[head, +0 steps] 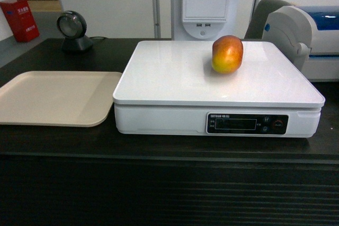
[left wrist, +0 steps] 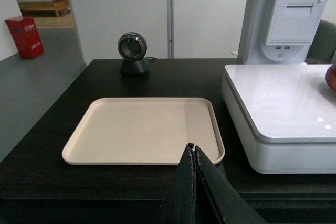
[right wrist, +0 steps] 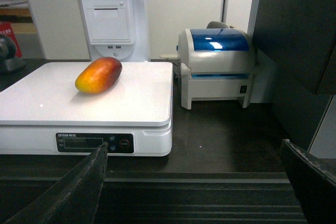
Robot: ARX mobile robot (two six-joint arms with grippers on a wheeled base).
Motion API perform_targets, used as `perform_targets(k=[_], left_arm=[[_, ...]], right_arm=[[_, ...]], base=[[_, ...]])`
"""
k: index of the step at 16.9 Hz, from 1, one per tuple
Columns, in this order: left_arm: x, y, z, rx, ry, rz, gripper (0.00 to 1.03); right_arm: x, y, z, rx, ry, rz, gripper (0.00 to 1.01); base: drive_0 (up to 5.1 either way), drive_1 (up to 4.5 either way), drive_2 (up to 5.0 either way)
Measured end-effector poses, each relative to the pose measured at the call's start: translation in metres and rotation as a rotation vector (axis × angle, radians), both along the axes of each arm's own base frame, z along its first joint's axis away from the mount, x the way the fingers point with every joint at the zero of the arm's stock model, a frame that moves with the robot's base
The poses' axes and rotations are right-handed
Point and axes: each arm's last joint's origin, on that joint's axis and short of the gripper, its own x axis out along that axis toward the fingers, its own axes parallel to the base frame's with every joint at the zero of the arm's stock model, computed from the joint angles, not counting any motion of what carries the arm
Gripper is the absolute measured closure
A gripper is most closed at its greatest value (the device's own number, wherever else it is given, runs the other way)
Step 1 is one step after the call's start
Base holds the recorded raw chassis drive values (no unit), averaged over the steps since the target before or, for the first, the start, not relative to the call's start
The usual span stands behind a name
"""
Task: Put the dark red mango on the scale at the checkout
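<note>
Dark red mango (head: 227,54) sits on the scale (head: 175,78) platform, a little right of its centre, well inside every edge. Left fingers (left wrist: 195,153) pressed together in front of the beige tray (left wrist: 142,129); right fingers (right wrist: 100,156) spread wide at the bench (head: 58,136) front, holding nothing

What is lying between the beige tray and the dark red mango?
Only bare white platform of the scale lies between the beige tray and the dark red mango; the head view shows this best.
</note>
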Motion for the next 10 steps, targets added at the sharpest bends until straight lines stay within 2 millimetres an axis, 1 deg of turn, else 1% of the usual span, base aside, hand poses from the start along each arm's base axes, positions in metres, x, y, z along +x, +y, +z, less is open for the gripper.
perform_targets(k=[4, 8, 9, 10], left_arm=[[-0.004, 0.0, -0.003, 0.0, 0.003, 0.0, 1.01], [-0.014, 0.0, -0.008, 0.0, 0.001, 0.0, 1.01], [-0.016, 0.0, -0.012, 0.0, -0.028, 0.001, 1.01], [-0.017, 0.0, -0.016, 0.0, 0.0, 0.0, 1.01]], right_arm=[[0.0, 0.0, 0.0, 0.0, 0.0, 0.0, 0.03], [0.0, 0.0, 0.0, 0.0, 0.0, 0.0, 0.03], [0.0, 0.0, 0.0, 0.0, 0.0, 0.0, 0.03], [0.0, 0.0, 0.0, 0.0, 0.0, 0.0, 0.03]], base=[[0.0, 0.0, 0.0], [0.0, 0.0, 0.0], [0.0, 0.0, 0.0], [0.0, 0.0, 0.0]])
